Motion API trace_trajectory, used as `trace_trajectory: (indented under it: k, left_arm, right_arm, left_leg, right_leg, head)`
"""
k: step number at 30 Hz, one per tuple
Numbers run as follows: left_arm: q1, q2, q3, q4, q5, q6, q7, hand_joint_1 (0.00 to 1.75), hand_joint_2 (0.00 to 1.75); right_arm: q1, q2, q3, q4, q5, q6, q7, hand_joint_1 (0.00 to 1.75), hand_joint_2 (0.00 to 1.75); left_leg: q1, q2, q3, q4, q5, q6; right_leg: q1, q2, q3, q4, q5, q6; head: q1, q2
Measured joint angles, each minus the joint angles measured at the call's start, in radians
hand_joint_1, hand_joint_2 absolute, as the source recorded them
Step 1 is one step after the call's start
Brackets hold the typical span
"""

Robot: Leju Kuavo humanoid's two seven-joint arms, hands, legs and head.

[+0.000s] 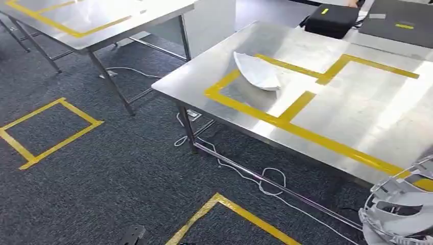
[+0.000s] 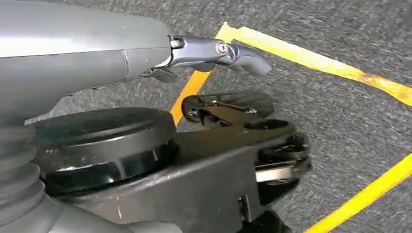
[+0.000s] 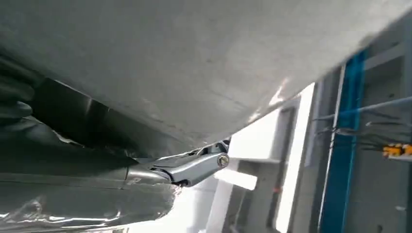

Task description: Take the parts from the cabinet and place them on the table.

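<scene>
Ribbed part [image 1: 403, 209], pale grey-white, sits at the lower right of the head view, just off the near edge of the table [image 1: 357, 112] and not yet over it. In the right wrist view its broad pale underside [image 3: 194, 63] spreads right above the right hand [image 3: 73, 160], with one of the fingers [image 3: 197, 167] lying up against it. I judge the hand is grasping the part from below, though you can't see the full hold. A curved white part [image 1: 258, 71] already lies on the table, across the far corner of the left yellow-taped box [image 1: 265, 109]. The step in hand reads as carry and approach: one part delivered, this one about to be set down. The next move calls for you to bring the right arm forward over the table edge, lower the part flat inside the taped area and well apart from the curved white part, then release. Left hand [image 2: 145, 58] hangs by the body over grey carpet [image 2: 340, 111] and yellow floor tape [image 2: 311, 58]. The one of its fingers [image 2: 218, 51] that shows is stretched out with nothing in it, so I judge it released. Loose cable [image 1: 265, 178] trails under the table near the feet, so mind it if you step in. A second table [image 1: 102, 20] stands off to the left.
</scene>
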Motion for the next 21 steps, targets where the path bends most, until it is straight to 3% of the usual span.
trace_trajectory:
  k: [1, 2, 3, 4, 5, 7, 8, 9, 10, 11, 13, 14, 15, 17, 18, 19, 20, 21]
  left_arm:
    - [0.000, 0.000, 0.000, 0.000, 0.000, 0.000, 0.000, 0.00, 1.75]
    - [0.000, 0.000, 0.000, 0.000, -0.002, 0.000, 0.000, 0.00, 1.75]
    - [0.000, 0.002, 0.000, 0.000, -0.003, 0.000, 0.000, 0.00, 1.75]
    - [0.000, 0.002, 0.000, 0.000, -0.003, 0.000, 0.000, 0.00, 1.75]
    - [-0.001, 0.003, 0.000, 0.000, -0.004, 0.000, 0.001, 0.00, 1.75]
    - [-0.004, 0.003, -0.001, 0.000, -0.005, 0.000, 0.002, 0.00, 1.75]
    - [-0.005, 0.001, -0.001, 0.000, -0.005, 0.000, 0.002, 0.00, 1.75]
    - [-0.006, 0.002, -0.001, 0.000, -0.005, 0.000, 0.002, 0.00, 1.75]
    - [-0.005, 0.001, -0.001, 0.000, -0.005, 0.000, 0.002, 0.00, 1.75]
    - [-0.003, 0.001, -0.001, 0.000, -0.005, 0.000, 0.002, 0.00, 1.75]
    - [0.000, 0.001, 0.000, 0.000, -0.005, -0.001, 0.002, 0.00, 1.75]
    - [0.001, 0.002, 0.000, 0.000, -0.005, -0.002, 0.002, 0.00, 1.75]
    - [0.000, 0.001, -0.001, 0.000, -0.005, -0.002, 0.002, 0.00, 1.75]
    - [-0.002, -0.002, -0.001, 0.000, -0.005, -0.004, 0.002, 0.00, 1.75]
    - [-0.002, -0.002, -0.001, 0.000, -0.005, -0.005, 0.002, 0.00, 1.75]
    - [-0.004, 0.000, -0.001, 0.000, -0.005, -0.005, 0.002, 0.00, 1.75]
    - [-0.004, -0.001, -0.001, 0.000, -0.005, -0.005, 0.002, 0.00, 1.75]
    - [-0.005, 0.000, -0.001, 0.000, -0.005, -0.005, 0.002, 0.00, 1.75]
  right_arm:
    - [0.007, 0.000, -0.008, 0.000, 0.000, 0.004, 0.000, 1.75, 1.75]
    - [0.014, 0.000, -0.016, -0.002, 0.000, 0.007, -0.001, 1.75, 1.75]
    - [0.018, 0.000, -0.022, -0.003, 0.000, 0.010, -0.002, 1.75, 1.75]
    - [0.020, 0.000, -0.026, -0.003, 0.001, 0.011, -0.004, 1.75, 1.75]
    - [0.028, 0.000, -0.029, -0.003, 0.001, 0.013, -0.004, 1.75, 1.75]
    - [0.043, 0.001, -0.040, -0.011, 0.002, 0.013, -0.004, 1.75, 1.75]
    - [0.049, 0.000, -0.048, -0.018, 0.004, 0.013, -0.004, 1.75, 1.75]
    - [0.052, 0.001, -0.054, -0.019, 0.004, 0.013, -0.005, 1.75, 1.75]
    - [0.046, 0.002, -0.055, -0.021, 0.008, 0.014, -0.005, 1.75, 1.75]
    - [0.050, 0.004, -0.055, -0.022, 0.014, 0.015, -0.005, 1.75, 1.75]
    - [0.064, 0.009, -0.052, -0.022, 0.037, 0.020, -0.005, 1.75, 1.75]
    - [0.066, 0.013, -0.049, -0.022, 0.049, 0.022, -0.005, 1.75, 1.75]
    - [0.066, 0.016, -0.047, -0.022, 0.059, 0.024, -0.006, 1.75, 1.75]
    - [0.066, 0.018, -0.042, -0.022, 0.073, 0.023, -0.009, 1.75, 1.75]
    - [0.065, 0.019, -0.038, -0.022, 0.079, 0.021, -0.011, 1.75, 1.75]
    - [0.064, 0.024, -0.035, -0.021, 0.084, 0.020, -0.013, 1.75, 1.75]
    - [0.064, 0.024, -0.032, -0.023, 0.086, 0.017, -0.013, 1.75, 1.75]
    - [0.067, 0.027, -0.028, -0.022, 0.088, 0.016, -0.012, 1.75, 1.75]
  left_leg:
    - [0.000, -0.011, 0.031, -0.074, 0.049, 0.006]
    - [0.000, -0.038, 0.069, -0.158, 0.092, 0.013]
    - [0.001, -0.105, 0.101, -0.226, 0.111, 0.023]
    - [0.009, -0.113, 0.114, -0.257, 0.101, 0.026]
    - [0.002, -0.096, 0.115, -0.254, 0.100, 0.018]
    - [-0.004, -0.078, 0.117, -0.256, 0.100, 0.026]
    - [0.003, -0.059, 0.124, -0.271, 0.110, 0.031]
    - [0.004, -0.048, 0.129, -0.277, 0.112, 0.034]
    - [0.003, -0.033, 0.131, -0.278, 0.110, 0.040]
    - [0.003, -0.017, 0.132, -0.277, 0.108, 0.042]
    - [0.003, 0.011, 0.132, -0.277, 0.105, 0.044]
    - [0.003, 0.026, 0.134, -0.277, 0.103, 0.042]
    - [0.004, 0.040, 0.136, -0.277, 0.101, 0.039]
    - [0.006, 0.066, 0.146, -0.275, 0.092, 0.029]
    - [0.005, 0.076, 0.152, -0.271, 0.086, 0.021]
    - [-0.007, 0.082, 0.152, -0.266, 0.079, 0.014]
    - [-0.007, 0.089, 0.154, -0.265, 0.078, 0.010]
    - [-0.008, 0.098, 0.159, -0.266, 0.078, 0.009]
  right_leg:
    - [0.000, 0.015, 0.001, 0.000, 0.000, 0.000]
    - [-0.001, 0.028, 0.001, 0.000, 0.001, 0.001]
    - [-0.006, 0.039, -0.001, 0.000, 0.001, 0.005]
    - [0.000, 0.057, -0.006, 0.007, -0.002, 0.012]
    - [-0.007, 0.069, -0.010, 0.002, 0.001, 0.020]
    - [-0.014, 0.094, -0.013, -0.009, 0.008, 0.036]
    - [-0.013, 0.088, -0.021, -0.006, 0.009, 0.040]
    - [-0.009, 0.028, -0.024, 0.009, -0.003, 0.041]
    - [-0.004, -0.030, -0.051, 0.066, -0.045, 0.046]
    - [-0.005, -0.053, -0.090, 0.153, -0.091, 0.051]
    - [-0.007, -0.063, -0.155, 0.290, -0.144, 0.058]
    - [-0.008, -0.065, -0.162, 0.304, -0.139, 0.061]
    - [-0.010, -0.067, -0.141, 0.272, -0.111, 0.063]
    - [-0.013, -0.096, -0.035, 0.084, -0.022, 0.069]
    - [-0.013, -0.145, 0.010, 0.004, -0.005, 0.075]
    - [-0.009, -0.158, 0.020, 0.001, -0.011, 0.066]
    - [-0.011, -0.138, 0.016, 0.001, -0.008, 0.049]
    - [-0.011, -0.128, 0.010, 0.003, -0.009, 0.043]
  head:
    - [0.001, 0.000]
    - [0.000, 0.000]
    - [0.001, 0.000]
    - [0.002, 0.000]
    - [0.002, 0.000]
    - [0.000, 0.000]
    - [-0.002, 0.000]
    - [0.005, 0.000]
    - [0.012, 0.000]
    - [0.013, 0.000]
    - [0.014, 0.000]
    - [0.016, 0.000]
    - [0.016, 0.000]
    - [0.016, 0.000]
    - [0.017, 0.000]
    - [0.021, 0.000]
    - [0.018, 0.000]
    - [0.013, 0.000]
